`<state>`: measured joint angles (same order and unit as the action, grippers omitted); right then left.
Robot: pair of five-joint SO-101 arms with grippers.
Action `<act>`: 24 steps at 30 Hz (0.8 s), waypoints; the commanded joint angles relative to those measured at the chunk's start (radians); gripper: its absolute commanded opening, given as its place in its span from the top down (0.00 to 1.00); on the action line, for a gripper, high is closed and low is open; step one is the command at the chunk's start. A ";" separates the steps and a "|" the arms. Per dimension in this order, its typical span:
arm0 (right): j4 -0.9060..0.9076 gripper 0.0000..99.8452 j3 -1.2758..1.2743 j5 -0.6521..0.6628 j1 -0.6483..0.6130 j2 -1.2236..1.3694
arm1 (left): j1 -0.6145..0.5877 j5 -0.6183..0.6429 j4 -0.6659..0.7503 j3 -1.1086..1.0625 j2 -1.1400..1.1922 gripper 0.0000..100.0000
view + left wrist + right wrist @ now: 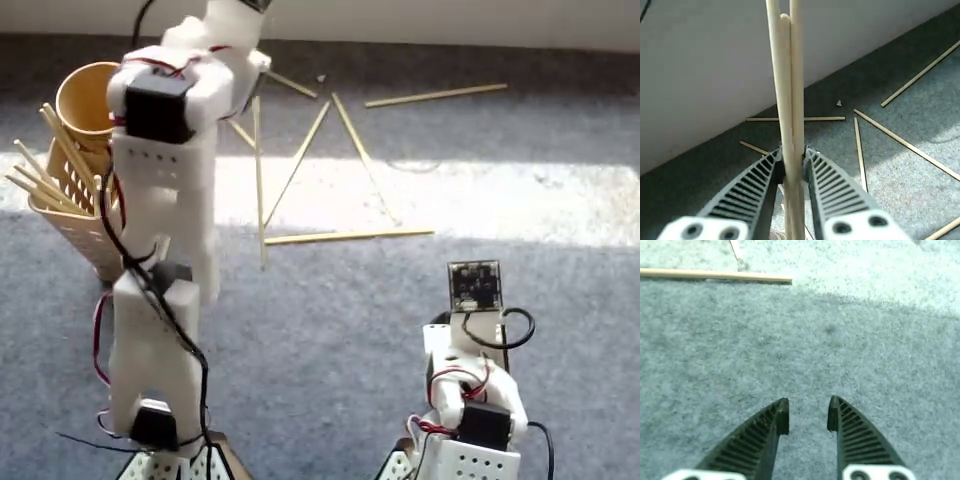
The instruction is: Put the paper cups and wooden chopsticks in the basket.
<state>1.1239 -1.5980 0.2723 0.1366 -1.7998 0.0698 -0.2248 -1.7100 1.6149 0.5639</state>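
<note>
My left gripper [792, 155] is shut on three wooden chopsticks [787, 90] that stick out past its fingertips, held well above the carpet. In the high view the left arm [165, 180] rises beside a slatted basket [85, 235] at the far left. The basket holds a paper cup [85, 100] and several chopsticks [45, 185]. More chopsticks lie loose on the carpet [345, 237] [435, 96] [905, 145]. My right gripper [807, 415] is open just over bare carpet with nothing between its fingers, and one chopstick [715, 274] lies ahead of it.
A pale wall [705, 75] runs along the far edge of the grey carpet [330, 330]. The right arm [470, 400] sits folded low at the front right. A sunlit band [480, 200] crosses the floor where the loose chopsticks lie.
</note>
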 commanded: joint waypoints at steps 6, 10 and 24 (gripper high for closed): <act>-0.016 0.86 0.002 0.011 -0.010 0.005 | -0.134 -0.044 0.000 0.047 -0.334 1.00; -0.016 0.86 0.002 0.011 -0.012 0.005 | -0.216 -0.044 0.000 0.047 -0.387 1.00; -0.016 0.86 -0.018 0.011 -0.012 0.005 | -0.314 0.087 -0.008 0.047 -0.384 1.00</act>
<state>1.1239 -1.6180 0.2723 0.1320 -1.8013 -0.2217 -0.1557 -1.7162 1.6379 0.2002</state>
